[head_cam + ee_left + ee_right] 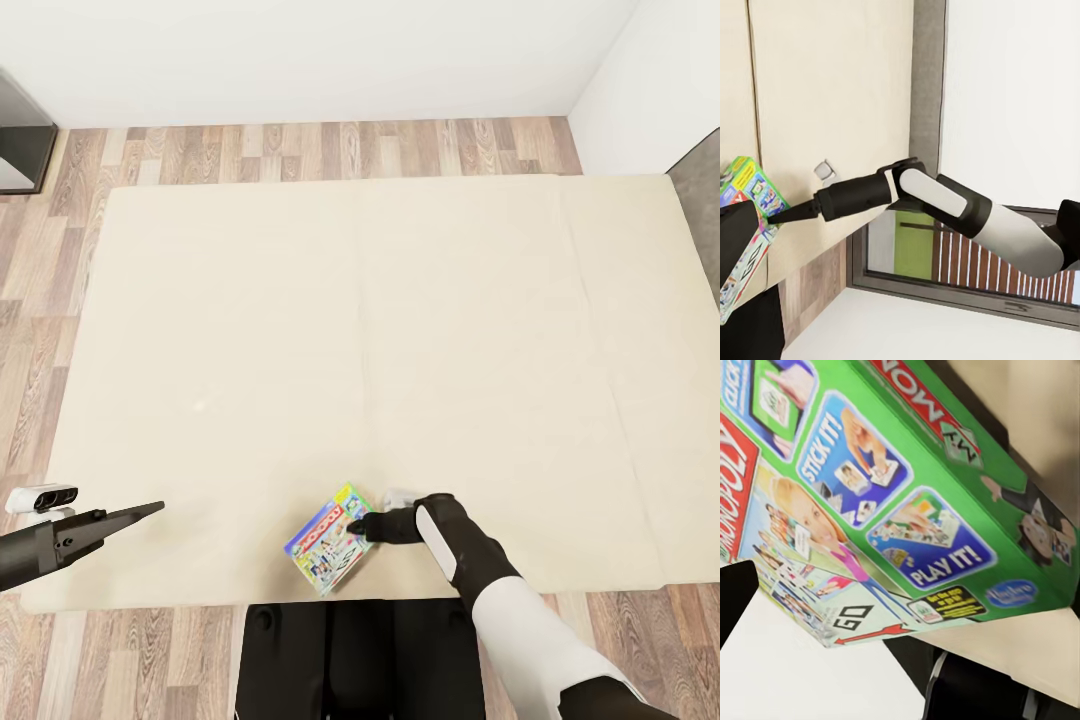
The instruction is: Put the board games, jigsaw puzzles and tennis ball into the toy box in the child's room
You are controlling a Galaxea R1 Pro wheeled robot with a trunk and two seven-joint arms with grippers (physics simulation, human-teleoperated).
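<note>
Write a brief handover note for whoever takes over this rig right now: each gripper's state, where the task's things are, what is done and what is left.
Right gripper: at the near edge of the bed, holding the green board game.
Left gripper: off to the left over the bed's corner, carrying nothing; open or shut is unclear.
The game is held tilted above the mattress near the edge in the head view and looms close in the right wrist view.
Done: arm has reached the game.
Left: carry it to the toy box, then handle the remaining toys.
</note>
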